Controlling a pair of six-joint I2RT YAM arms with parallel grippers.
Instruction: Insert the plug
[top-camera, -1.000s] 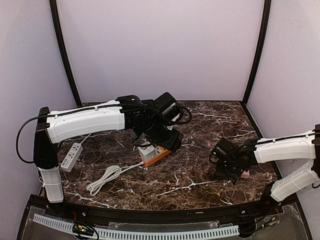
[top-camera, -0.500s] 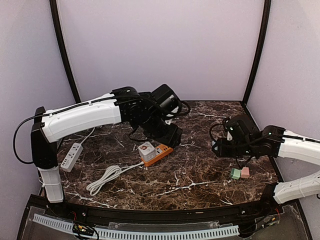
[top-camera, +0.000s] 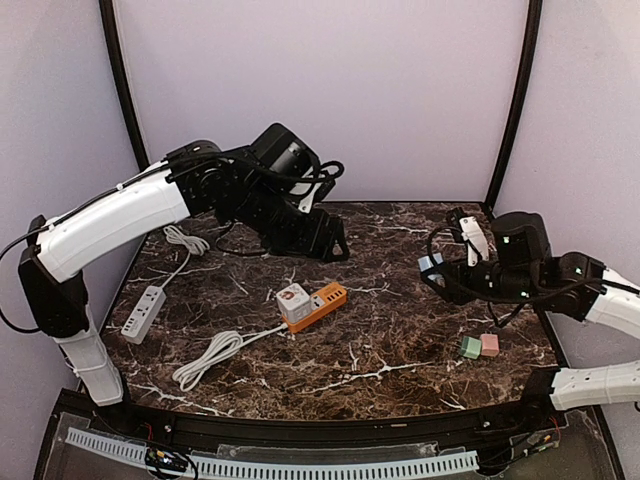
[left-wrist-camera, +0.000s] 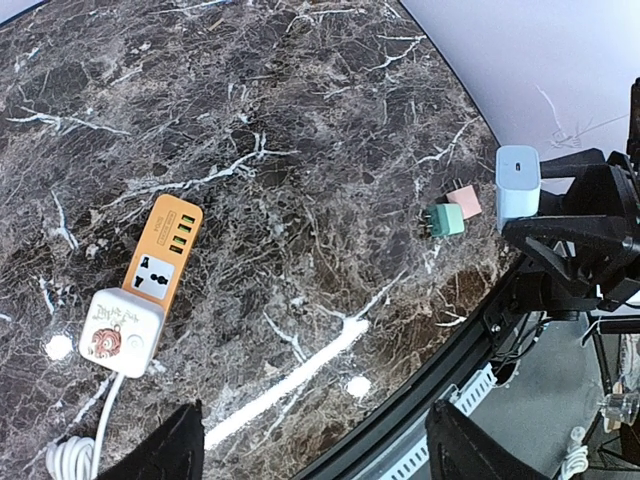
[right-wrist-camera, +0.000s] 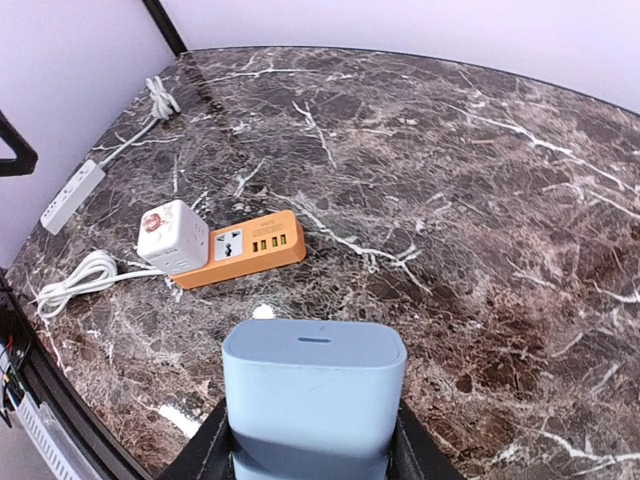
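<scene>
Pale blue plug (right-wrist-camera: 313, 385) sat clamped in the right claw (right-wrist-camera: 308, 455), raised over the right side of the table (top-camera: 400, 350), well apart from the orange power strip (top-camera: 322, 300) near the middle. Left claw (left-wrist-camera: 315, 455) hung wide open, empty, above the middle. With the plug's prongs hidden, a skewed grip could miss the socket (right-wrist-camera: 229, 243) or shove the loose strip aside.

Fixed overhead camera views the orange rectangular plastic power strip (top-camera: 325, 299) from its near side. Wrist cameras overlook it from high up: the left from near the table's middle, the right from the right.
</scene>
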